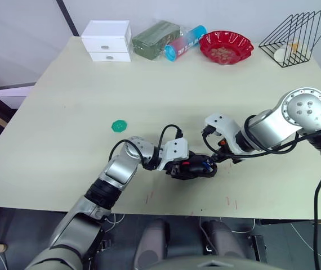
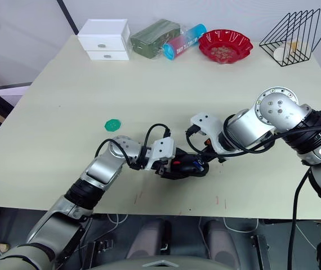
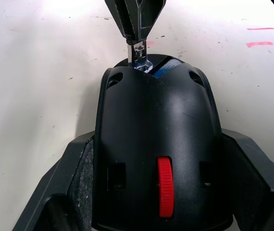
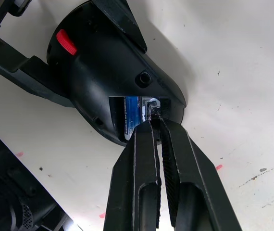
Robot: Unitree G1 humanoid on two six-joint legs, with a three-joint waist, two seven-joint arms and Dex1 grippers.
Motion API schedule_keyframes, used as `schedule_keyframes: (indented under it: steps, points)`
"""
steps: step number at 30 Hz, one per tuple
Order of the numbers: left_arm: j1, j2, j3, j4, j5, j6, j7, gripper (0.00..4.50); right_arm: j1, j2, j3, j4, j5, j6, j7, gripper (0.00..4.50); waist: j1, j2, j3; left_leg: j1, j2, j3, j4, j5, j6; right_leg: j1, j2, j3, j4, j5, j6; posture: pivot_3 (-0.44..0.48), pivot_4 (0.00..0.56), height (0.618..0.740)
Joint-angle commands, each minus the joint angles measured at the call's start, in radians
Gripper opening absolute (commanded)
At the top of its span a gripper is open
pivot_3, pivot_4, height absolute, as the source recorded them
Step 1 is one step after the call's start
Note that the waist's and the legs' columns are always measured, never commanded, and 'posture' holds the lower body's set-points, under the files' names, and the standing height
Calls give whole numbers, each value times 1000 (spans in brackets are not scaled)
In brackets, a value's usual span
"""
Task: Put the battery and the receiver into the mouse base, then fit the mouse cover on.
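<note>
Desk front edge is where I have both arms working, close together. My left end effector clamps the mouse base from both sides, its black fingers pressed against the flanks of the shell; the base sits flat on the desk with its red wheel facing up. In the head view the base lies between the two wrists, a little right of the desk's middle and near the front edge.

My right end effector comes in from the opposite end of the base, fingers nearly closed and pinching a small metal piece, which I take for the receiver, right at the open compartment in the base's rear. The battery lies inside that compartment, its blue label showing beside the metal piece. From the left wrist I see the same pinch: the right fingertips hold the metal tab upright at the far end of the base, touching the opening. Whether the tab is seated, I cannot tell.

Well apart to the left lies a green disc. Along the far edge stand a white drawer box, a green pack, a tube, a red bowl and a wire rack.
</note>
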Motion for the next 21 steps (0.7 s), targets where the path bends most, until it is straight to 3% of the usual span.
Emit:
schedule_keyframes:
  steps: [1, 21]
  points:
    - [19, 2, -34, 7, 24, 9, 0, 2966, 5, -1, 2, -26, 18, -1, -3, 0, 0, 0, 0, 0, 0, 0, 0, 0, 0, 0, 0, 0, 0, 0, 0, 0, 150, 740]
    - [24, -6, -39, 3, 26, 16, 7, 2966, 1, 56, 38, -42, 18, -14, -77, 0, 0, 0, -1, 0, 0, -1, 0, 0, 0, 0, 0, -1, 0, 0, 0, 0, 150, 740]
